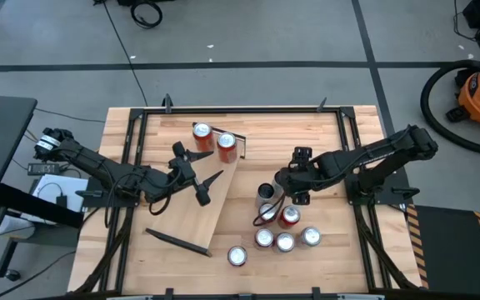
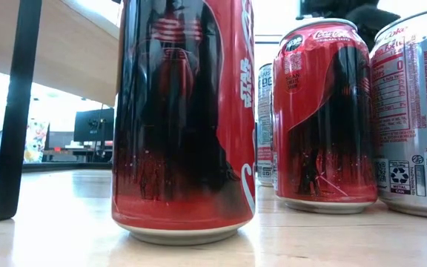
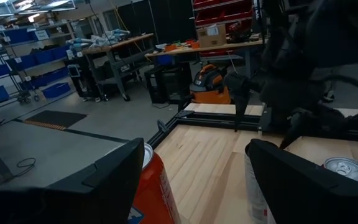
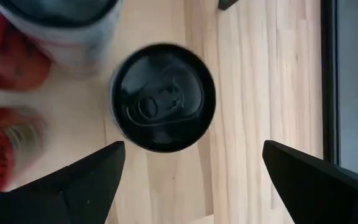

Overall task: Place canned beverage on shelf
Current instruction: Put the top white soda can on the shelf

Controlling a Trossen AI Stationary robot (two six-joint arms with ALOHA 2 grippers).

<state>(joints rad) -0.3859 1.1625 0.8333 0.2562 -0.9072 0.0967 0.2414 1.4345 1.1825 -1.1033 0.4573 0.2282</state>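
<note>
While its fingers stand wide apart, the right end effector hangs above a black-topped can standing among other cans on the bench. The left end effector, also spread and holding nothing, hovers over the shelf, where two red cans stand at its far end.
</note>
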